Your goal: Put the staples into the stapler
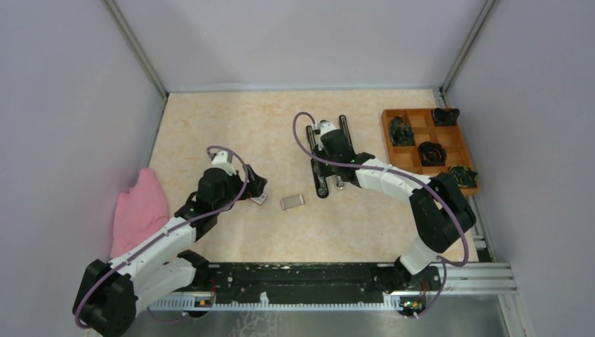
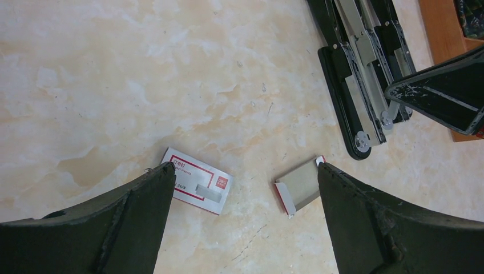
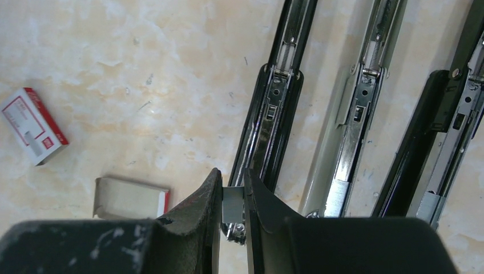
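Already opened, the stapler (image 3: 268, 125) awaits loading; right gripper (image 3: 232, 184) pinches the staples (image 3: 232, 206); left gripper (image 2: 244, 171) gapes wide, empty.

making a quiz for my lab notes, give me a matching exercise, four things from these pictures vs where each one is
1 pink cloth
2 small red-and-white cardboard box
3 brown wooden compartment tray
4 silvery-grey block of metal staples

a pinched in right gripper
b table's left edge
c by open left gripper
d table's far right

Pairs: 1-b, 2-c, 3-d, 4-a
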